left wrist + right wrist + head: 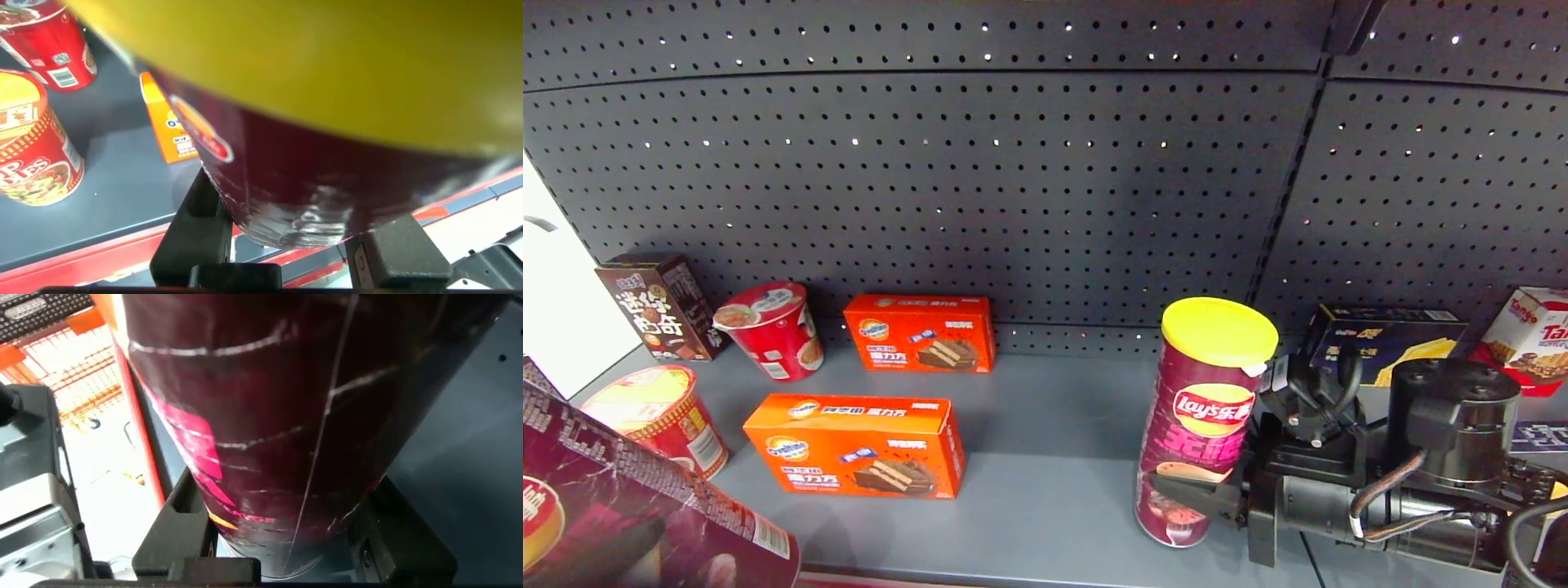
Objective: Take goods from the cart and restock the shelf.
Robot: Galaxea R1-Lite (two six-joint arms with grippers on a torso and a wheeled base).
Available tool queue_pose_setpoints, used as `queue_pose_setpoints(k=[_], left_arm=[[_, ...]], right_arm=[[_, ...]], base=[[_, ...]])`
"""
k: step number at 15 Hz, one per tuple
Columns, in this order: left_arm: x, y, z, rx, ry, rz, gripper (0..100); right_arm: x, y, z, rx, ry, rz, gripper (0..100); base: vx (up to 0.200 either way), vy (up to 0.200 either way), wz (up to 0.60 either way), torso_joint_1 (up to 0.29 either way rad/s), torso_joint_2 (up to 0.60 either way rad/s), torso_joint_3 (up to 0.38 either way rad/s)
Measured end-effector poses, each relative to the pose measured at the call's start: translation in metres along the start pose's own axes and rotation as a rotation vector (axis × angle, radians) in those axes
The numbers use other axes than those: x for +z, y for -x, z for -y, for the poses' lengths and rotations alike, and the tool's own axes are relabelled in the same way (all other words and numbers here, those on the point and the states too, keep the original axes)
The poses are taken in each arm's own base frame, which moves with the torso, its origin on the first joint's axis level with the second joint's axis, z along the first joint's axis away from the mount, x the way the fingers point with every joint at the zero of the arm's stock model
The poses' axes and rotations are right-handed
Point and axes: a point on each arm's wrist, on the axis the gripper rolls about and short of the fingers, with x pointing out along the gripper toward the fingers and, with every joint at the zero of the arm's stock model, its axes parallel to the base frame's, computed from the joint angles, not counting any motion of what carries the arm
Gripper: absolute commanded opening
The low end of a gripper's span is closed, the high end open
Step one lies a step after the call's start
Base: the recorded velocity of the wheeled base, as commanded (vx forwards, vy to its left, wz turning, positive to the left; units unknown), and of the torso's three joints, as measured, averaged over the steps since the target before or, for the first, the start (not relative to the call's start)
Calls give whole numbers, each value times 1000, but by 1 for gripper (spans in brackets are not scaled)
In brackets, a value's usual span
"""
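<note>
A maroon chips can (1207,408) with a yellow lid stands upright on the grey shelf (1045,425), right of centre in the head view, with the jaws of the right gripper (1180,488) clamped around its lower half. At that view's lower left a second chips can (629,506) is tilted, its body held tight between the jaws of the left gripper (298,249). An orange box (856,445) and a red noodle cup (772,331) sit on the shelf's left side.

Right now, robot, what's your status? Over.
Left gripper shut on left chip can, tilted. Right gripper shut on right chip can, upright at shelf front. Orange cake box well clear.
</note>
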Motion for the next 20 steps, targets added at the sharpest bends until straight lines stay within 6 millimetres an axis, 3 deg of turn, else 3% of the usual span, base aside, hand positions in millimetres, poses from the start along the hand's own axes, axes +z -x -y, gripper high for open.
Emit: queue_pose_setpoints(k=[12,13,20], left_arm=[[0,0,0,0,0,-1,0],[0,0,0,2,0,-1,0],[-5,0,-1,4,5,-15,0]], right_arm=[[-10,-12,2,19,-5,-21,0],[-11,-13,2,19,-4,-20,100],[-13,-5,-2,16,-4,-25,100]], base=[[0,0,0,0,0,0],[0,0,0,0,0,0],[0,0,0,0,0,0]])
